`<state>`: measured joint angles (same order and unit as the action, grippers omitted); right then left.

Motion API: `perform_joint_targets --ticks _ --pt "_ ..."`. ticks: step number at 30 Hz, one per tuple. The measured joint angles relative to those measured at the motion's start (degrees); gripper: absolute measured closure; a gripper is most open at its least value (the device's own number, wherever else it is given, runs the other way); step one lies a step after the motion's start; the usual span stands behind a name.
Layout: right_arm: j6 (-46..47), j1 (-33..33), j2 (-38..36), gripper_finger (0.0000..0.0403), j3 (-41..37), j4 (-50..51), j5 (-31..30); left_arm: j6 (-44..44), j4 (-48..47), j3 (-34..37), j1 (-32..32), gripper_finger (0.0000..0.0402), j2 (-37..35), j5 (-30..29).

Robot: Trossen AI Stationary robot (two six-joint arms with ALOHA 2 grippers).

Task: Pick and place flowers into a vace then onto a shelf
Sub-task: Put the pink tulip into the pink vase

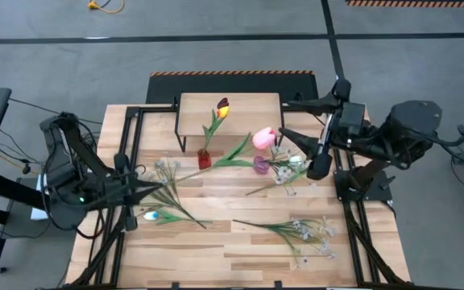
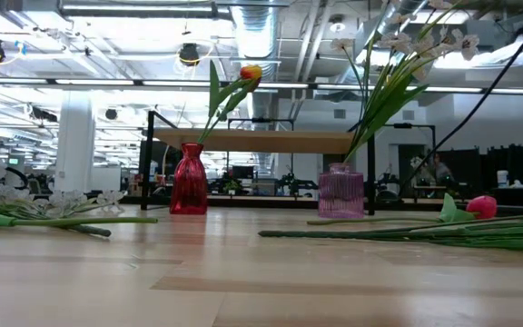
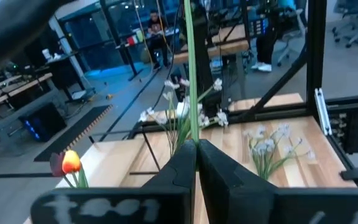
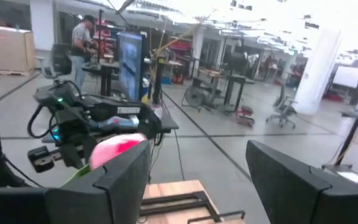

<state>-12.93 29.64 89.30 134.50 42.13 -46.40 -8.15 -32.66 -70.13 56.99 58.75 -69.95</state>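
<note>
My left gripper stands over the table's left part, shut on a pink tulip's green stem. The tulip's head is raised, just beyond one fingertip of my right gripper. That gripper is open, points level toward the left arm and has nothing between its fingers. A red vase holds an orange tulip. A purple vase holds white blossom sprays. Both stand on the table before the shelf. My left gripper pinches the tulip's stem between its two shut fingers, toward the stem's lower end. The fingers lie about level, pointing toward the table's right, across the stem. The stem rises from them, slanting toward the far right, with the head held up off the table.
White sprays lie on the table at the near right and by the left gripper, with a white tulip near them. Another pink head lies low at the right. Black frame bars edge the table. A person stands in the room behind.
</note>
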Motion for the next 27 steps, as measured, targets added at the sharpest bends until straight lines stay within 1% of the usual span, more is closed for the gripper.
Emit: perform_joint_targets --ticks 6,9,14,20,25,27 --pt "-0.3 1.6 0.2 0.0143 0.0 -0.3 0.1 7.5 5.4 0.0 0.0 0.0401 -1.2 -1.0" --pt "-2.3 2.3 0.9 0.0143 0.0 -0.1 0.1 12.0 9.4 0.0 0.0 0.0401 -1.5 -1.0" --pt "-2.1 2.9 3.6 0.0143 0.1 -0.5 0.6 18.8 15.2 0.0 0.0 0.0401 -1.5 -0.5" --pt "-3.9 1.1 9.8 0.0142 0.0 -2.4 5.6 25.4 21.6 0.0 -0.1 0.0401 -1.5 1.9" --pt "-9.8 0.3 14.9 0.0142 0.0 -9.5 7.3 29.1 25.9 0.0 -0.1 0.0401 -1.5 4.3" --pt "-12.5 0.2 16.5 0.0142 0.0 -13.6 9.4 29.6 26.2 0.0 -0.3 0.0401 -1.5 5.1"
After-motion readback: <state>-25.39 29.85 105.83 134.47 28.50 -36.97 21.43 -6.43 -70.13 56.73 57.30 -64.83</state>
